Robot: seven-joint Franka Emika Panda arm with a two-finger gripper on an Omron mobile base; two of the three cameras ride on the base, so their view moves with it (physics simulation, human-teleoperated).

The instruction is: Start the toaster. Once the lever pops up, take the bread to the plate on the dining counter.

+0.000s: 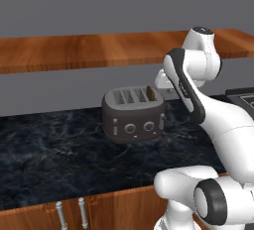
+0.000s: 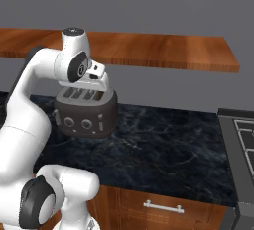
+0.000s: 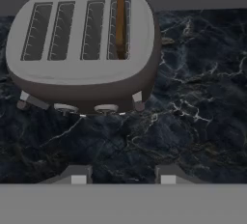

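Sitting on the black marble counter (image 1: 59, 149), the dark grey toaster (image 1: 134, 114) has four slots on top; in the hand view the bread (image 3: 120, 27) stands on edge in the slot at the right end, its brown top edge poking up above the slot, other three slots empty with bare wire guides. In the left base view the bread's slot is the one nearest the arm. Toaster front carries two round knobs (image 1: 139, 127) with a pale slider lever (image 1: 115, 126) at each end. The gripper (image 3: 120, 177) hovers above and in front of the toaster, touching nothing, fingers parted with a clear gap between them, nothing pinched. From the base views the hand sits above and in front of the toaster, the white wrist hiding part of the top. A wooden shelf (image 2: 163, 50) runs along the grey wall above and behind the toaster, over the arm's upper joint. Dark stove (image 2: 240, 140) is at the counter's right end, well apart from the toaster. Wood cabinet doors with silver handles (image 1: 72, 214) sit below the counter edge. Counter around the toaster is bare marble, nothing between gripper and the bread slot.
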